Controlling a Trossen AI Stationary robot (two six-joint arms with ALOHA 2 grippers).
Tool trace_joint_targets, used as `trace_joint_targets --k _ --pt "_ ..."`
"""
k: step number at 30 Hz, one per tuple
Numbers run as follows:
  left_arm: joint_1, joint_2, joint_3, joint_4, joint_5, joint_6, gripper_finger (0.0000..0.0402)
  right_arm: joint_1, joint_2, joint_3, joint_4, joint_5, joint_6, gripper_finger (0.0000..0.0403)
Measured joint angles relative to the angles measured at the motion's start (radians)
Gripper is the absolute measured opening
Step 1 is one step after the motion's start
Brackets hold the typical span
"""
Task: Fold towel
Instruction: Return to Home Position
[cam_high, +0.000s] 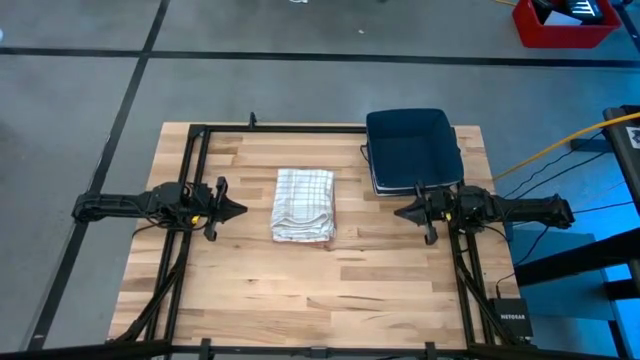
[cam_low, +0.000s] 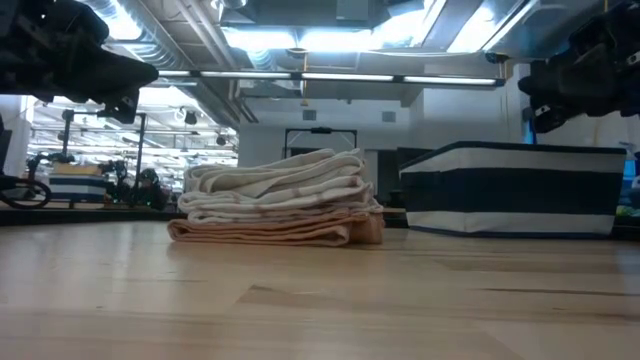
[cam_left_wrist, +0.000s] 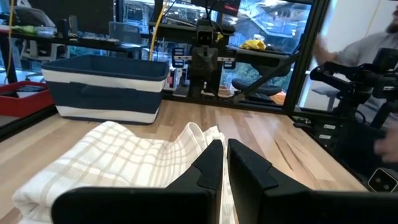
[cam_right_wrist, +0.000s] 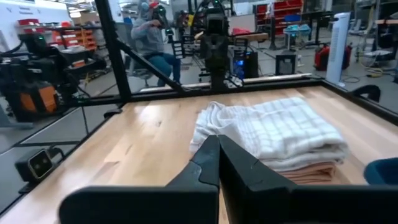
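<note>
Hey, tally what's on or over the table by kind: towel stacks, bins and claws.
Towel stack: 1
Bin: 1
Claws: 2 (left claw, right claw)
Total: 4

Steady, even light falls from overhead on the worktop in the high view, with just faint, soft shadows hugging the towel stack. In the low view, ceiling strip lights glare across the top, and the wood below shows a soft sheen.
</note>
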Motion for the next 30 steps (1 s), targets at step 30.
trace_joint_targets --k 30 --pt "0.0 0.0 0.0 0.0 0.0 0.0 0.0017 0.0 -0.001 0.0 0.0 0.022 0.0 0.0005"
